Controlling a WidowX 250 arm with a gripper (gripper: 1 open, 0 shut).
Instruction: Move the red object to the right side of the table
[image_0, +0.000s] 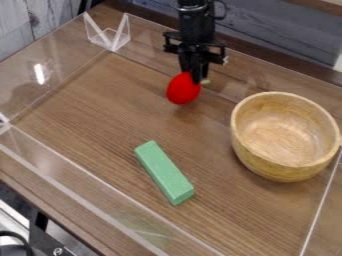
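Note:
The red object (183, 89) is a small matte red rounded thing hanging just above the dark wood table (94, 110), a little left of the wooden bowl. My gripper (197, 71) comes straight down from the back and is shut on the red object's top, and the green tip shows just to the right of the fingers. A faint shadow lies under the red object on the tabletop.
A wooden bowl (285, 135) stands at the right. A green rectangular block (163, 171) lies near the front middle. Low clear acrylic walls (54, 55) run round the table edges, with a clear bracket (107, 33) at the back left.

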